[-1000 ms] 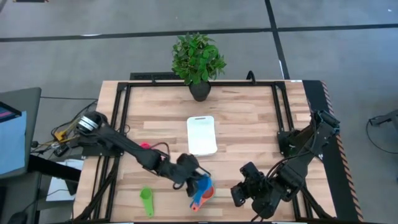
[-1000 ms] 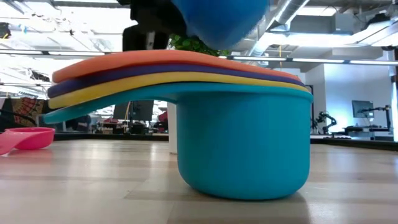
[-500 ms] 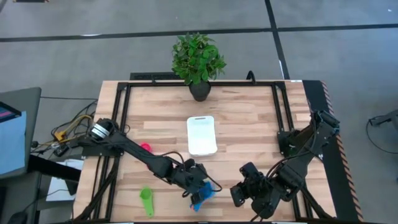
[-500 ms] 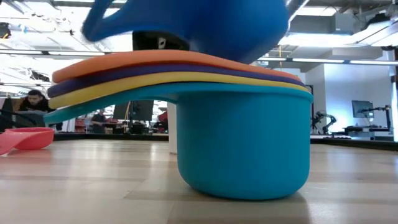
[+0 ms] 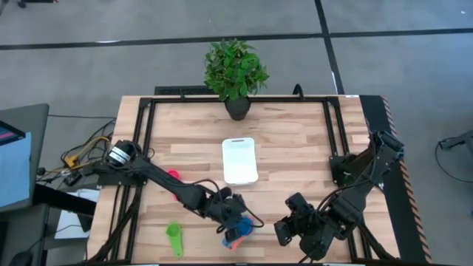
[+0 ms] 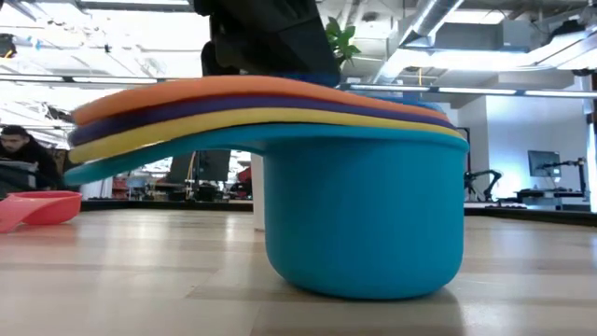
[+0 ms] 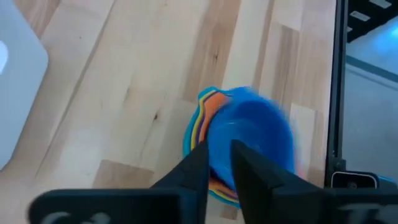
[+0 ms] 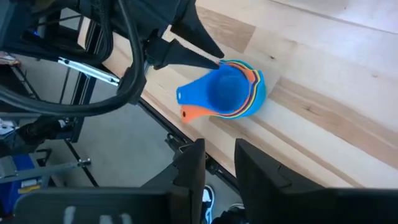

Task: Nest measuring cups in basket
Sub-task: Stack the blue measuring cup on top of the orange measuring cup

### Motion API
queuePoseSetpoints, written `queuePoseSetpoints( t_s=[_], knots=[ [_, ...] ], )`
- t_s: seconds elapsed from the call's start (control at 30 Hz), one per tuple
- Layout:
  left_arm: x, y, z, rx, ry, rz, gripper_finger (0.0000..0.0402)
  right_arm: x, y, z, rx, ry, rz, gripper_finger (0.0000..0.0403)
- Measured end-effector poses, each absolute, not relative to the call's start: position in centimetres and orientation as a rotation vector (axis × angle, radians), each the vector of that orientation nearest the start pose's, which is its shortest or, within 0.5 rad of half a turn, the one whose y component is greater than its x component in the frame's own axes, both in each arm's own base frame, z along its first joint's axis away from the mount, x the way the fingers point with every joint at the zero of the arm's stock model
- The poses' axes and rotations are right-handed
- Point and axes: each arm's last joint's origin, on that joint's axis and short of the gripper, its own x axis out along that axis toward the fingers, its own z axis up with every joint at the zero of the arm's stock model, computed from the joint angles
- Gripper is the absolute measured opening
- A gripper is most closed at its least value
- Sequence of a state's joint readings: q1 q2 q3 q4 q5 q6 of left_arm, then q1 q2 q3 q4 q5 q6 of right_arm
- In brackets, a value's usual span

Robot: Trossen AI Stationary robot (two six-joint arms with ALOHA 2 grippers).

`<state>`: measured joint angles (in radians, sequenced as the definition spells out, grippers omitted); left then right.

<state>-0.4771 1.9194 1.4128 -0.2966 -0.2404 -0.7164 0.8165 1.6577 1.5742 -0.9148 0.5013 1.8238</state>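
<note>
My left gripper point(image 5: 233, 224) has opened slightly and let go of the blue measuring cup point(image 7: 252, 134), which sits in the top of a nested stack point(image 6: 364, 215) of teal, yellow-orange, purple and red-orange cups by the table's near edge. In the right wrist view the blue cup point(image 8: 221, 93) sits in the stack, its handle point(image 8: 185, 95) above the orange one. The green cup point(image 5: 174, 238) lies left of the stack on the table. The pink cup point(image 5: 173, 175) lies farther back. The white basket point(image 5: 240, 160) rests mid-table. My right gripper point(image 5: 284, 230) waits open to the right of the stack. My left gripper holds its two fingers slightly apart at the blue cup's rim point(image 8: 222, 64), away from the handle. One finger stands at the outer wall and the other over the hollow. The fingers slant down from the table's left. The cup sits upright in the red-orange cup point(image 6: 233, 89).
A potted plant point(image 5: 235, 70) stands at the table's far edge. Black frame rails point(image 5: 148, 140) run along the left and right sides. The stack sits close to the near edge point(image 8: 186, 149). Bare wood lies between stack and basket. People show in the room behind point(image 6: 19, 149).
My left gripper has carried the blue cup toward the table's near edge and down. The cup, which hung clear above the stack, has turned about and now sits in the red-orange cup. The stack has stayed where it was.
</note>
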Motion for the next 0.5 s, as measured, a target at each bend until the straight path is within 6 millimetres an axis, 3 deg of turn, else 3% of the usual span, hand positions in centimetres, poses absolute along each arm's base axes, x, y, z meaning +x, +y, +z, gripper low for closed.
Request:
queuePoseSetpoints(
  t_s=[0.27,0.37,0.5],
  knots=[
    [37.9,-17.9,21.7,-0.463,0.803,0.068,0.0126,24.3,23.9,32.6,1.083,0.749,-0.484,0.0147],
    [37.7,-17.7,22.0,-0.558,0.852,0.047,0.0137,24.3,23.8,32.6,1.092,0.746,-0.503,0.0155],
    [36.2,-17.6,21.3,-0.497,0.981,0.141,0.0134,24.3,23.8,32.6,1.102,0.743,-0.507,0.0159]
  ],
)
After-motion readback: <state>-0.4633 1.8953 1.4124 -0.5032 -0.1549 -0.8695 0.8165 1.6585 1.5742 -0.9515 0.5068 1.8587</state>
